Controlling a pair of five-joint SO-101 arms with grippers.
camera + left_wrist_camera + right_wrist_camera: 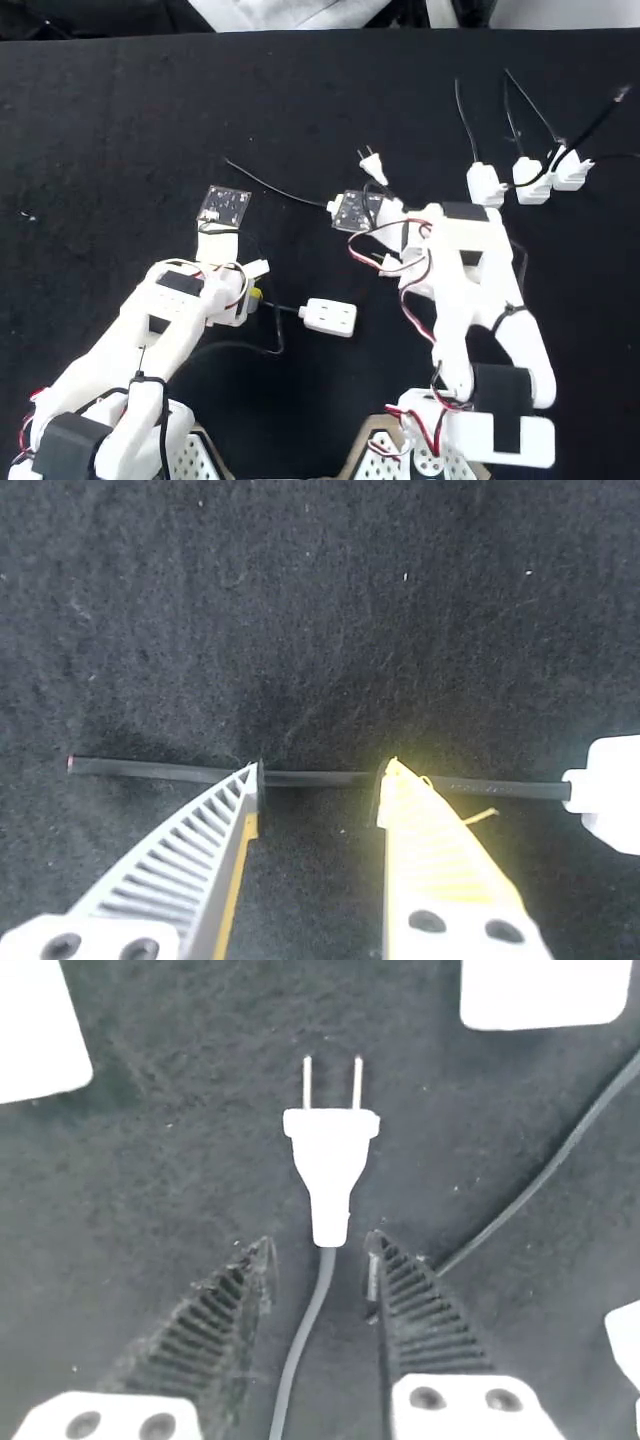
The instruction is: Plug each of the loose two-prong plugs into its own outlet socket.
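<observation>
We see a loose plug near the middle of the high view, just ahead of our right gripper — prongs pointing away from it, cord running back between its jaws — and that gripper is partly open, holding nothing.

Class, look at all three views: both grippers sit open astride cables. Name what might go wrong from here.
1. The right gripper straddles the cord just behind the plug, not its body. Closing there may pinch only cord, letting the prongs swing off aim.
2. The left gripper straddles a thin black cable. Tugging it could drag the outlet block instead of steadying it.
</observation>
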